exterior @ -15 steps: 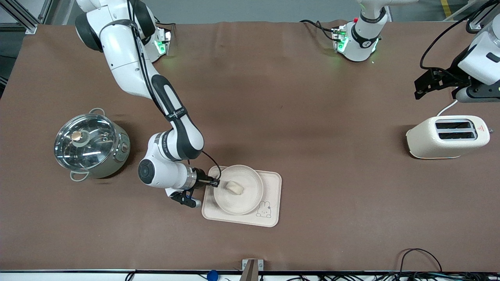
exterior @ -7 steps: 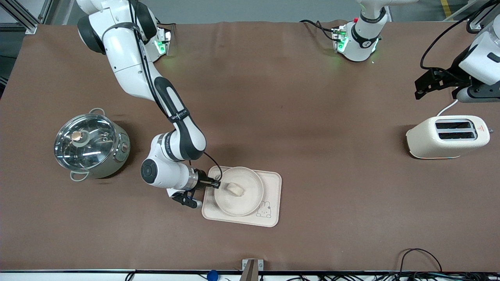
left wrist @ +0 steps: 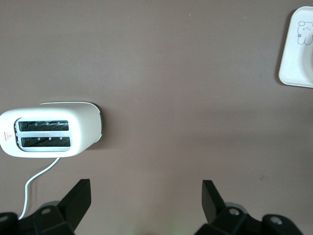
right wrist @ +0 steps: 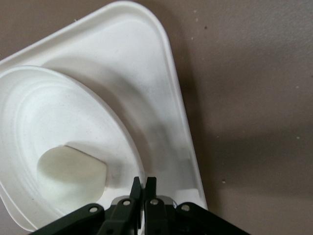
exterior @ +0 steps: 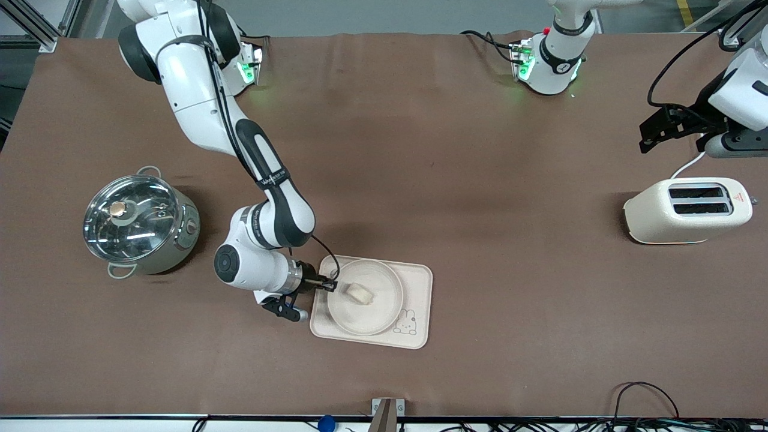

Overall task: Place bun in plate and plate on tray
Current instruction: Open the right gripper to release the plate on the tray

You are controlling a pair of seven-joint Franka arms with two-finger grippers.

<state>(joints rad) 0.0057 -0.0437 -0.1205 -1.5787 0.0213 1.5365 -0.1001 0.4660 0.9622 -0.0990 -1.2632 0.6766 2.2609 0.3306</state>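
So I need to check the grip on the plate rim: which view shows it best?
The right wrist view: the right gripper is shut on the plate rim, close up. The front view shows this grip small. The left wrist view misses it.

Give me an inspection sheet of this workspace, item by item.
Surface: brown table, covered with a mat.
Job's things: bun lies in the plate; plate sits on the tray.
Clutter: lidded steel pot toward the right arm's end; white toaster toward the left arm's end.
Grippers: right gripper shut on the plate's rim at the tray's edge; left gripper open, waiting above the table near the toaster.
Cables: toaster cord; loose cables at the table's near edge.
Surroundings: metal framing at a corner.
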